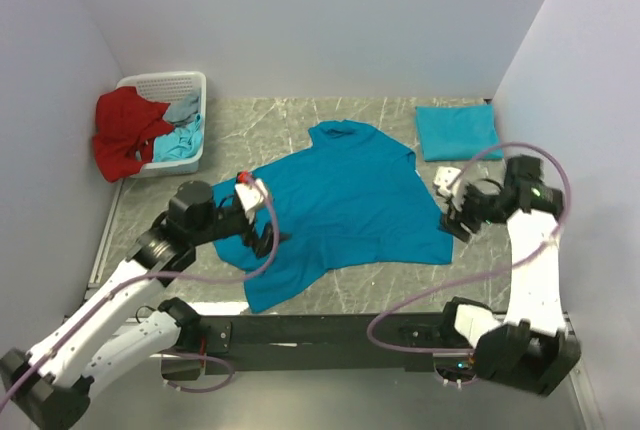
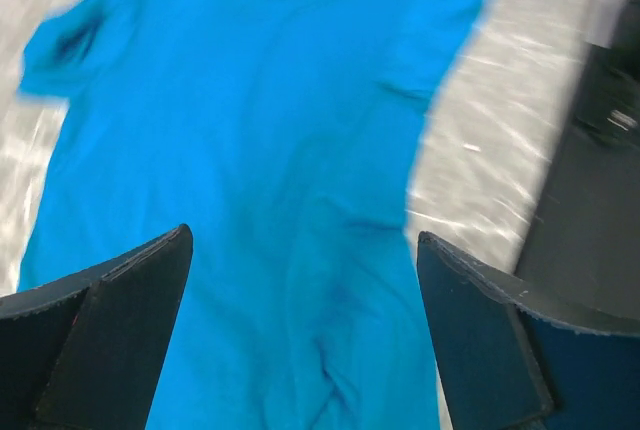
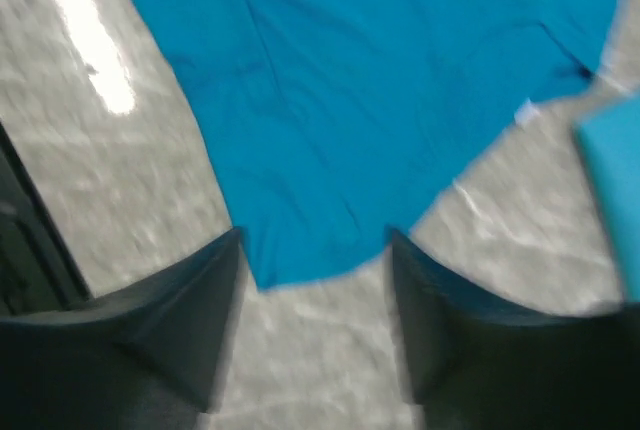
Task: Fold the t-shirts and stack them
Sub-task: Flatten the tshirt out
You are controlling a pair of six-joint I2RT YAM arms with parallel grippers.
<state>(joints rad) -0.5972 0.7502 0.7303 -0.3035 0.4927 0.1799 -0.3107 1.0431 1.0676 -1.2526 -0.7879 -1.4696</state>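
While both my jaws stand open and empty, the spread teal t-shirt (image 1: 345,205) lies between them, collar far, hem toward my bases. My left gripper (image 1: 265,240) hangs over its left side. My right gripper (image 1: 452,220) faces its near-right corner, which I judge the easier grab. A folded t-shirt (image 1: 458,131) sits far right.

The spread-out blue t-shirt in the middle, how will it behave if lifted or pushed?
Probably floppy: the spread t-shirt lies flat with soft wrinkles, so a lifted edge would likely droop. It looks thin and light. Pushed across the table, it would probably bunch up rather than slide whole.
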